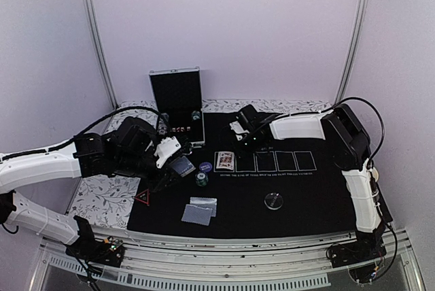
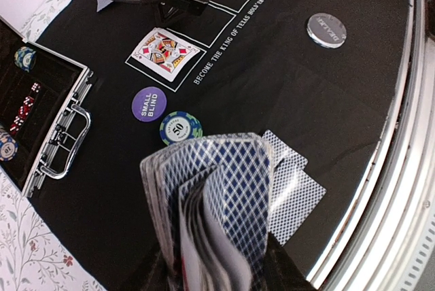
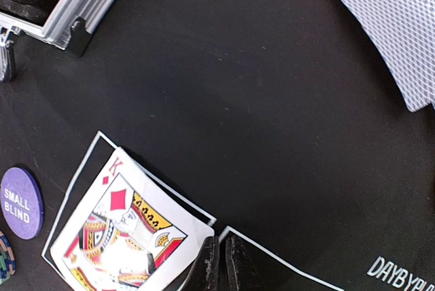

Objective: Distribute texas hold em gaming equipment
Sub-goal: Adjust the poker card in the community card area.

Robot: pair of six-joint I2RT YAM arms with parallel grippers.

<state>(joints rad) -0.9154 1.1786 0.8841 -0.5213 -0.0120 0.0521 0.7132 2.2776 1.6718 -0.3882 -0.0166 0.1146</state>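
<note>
Gripping a fanned deck of blue-backed cards (image 2: 217, 189), the left gripper (image 1: 173, 168) hovered over the left side of the mat (image 1: 312, 196), beside the purple small-blind disc (image 2: 149, 103) and a green-blue chip (image 2: 181, 128). Further right, the king of diamonds (image 3: 119, 236) lay face up in the leftmost rectangle, with the right gripper (image 3: 219, 264) pinched closed at one corner.

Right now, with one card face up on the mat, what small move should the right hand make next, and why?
Probably lift the right hand clear of the mat. It is shut at the edge of the king of diamonds, already face up in the first rectangle; four rectangles are bare, and the deck sits in the left hand.
</note>
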